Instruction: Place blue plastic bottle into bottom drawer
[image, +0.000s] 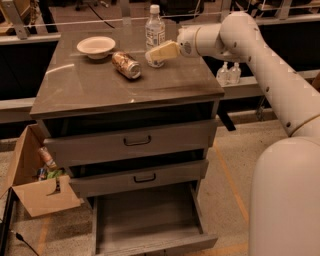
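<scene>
Grey-brown cabinet w/ three drawers, seen from the front and above. A tall clear plastic bottle (155, 31) w/ white screw cap and pale label band stands upright about midway back on the flat cabinet top (90, 92), right of centre. The robot's cream-coloured gripper (156, 54), on a white arm coming in over the right edge, sits low against the bottle's front and overlaps its base in view. It is released, but it cannot be told whether it touches the bottle at all.

A dented metallic can (126, 65) lies on its side just left of the gripper. A shallow white bowl (95, 46) sits toward the back-left corner. The bottom drawer (145, 220), the lowest and deepest, is pulled open at floor level, well below the bottle.

Handling, as a judgement: the bottle is prob. light, w/ thin walls that flex under a hard squeeze and a smooth, slippery skin. Tall and narrow, so it tips easily if nudged near the top. Not fragile. Best hold is approx. across the body at the label band, not at the neck or cap.

Writing: the label shows dark print, but no word or brand can be read; nothing legible on the can either
</scene>
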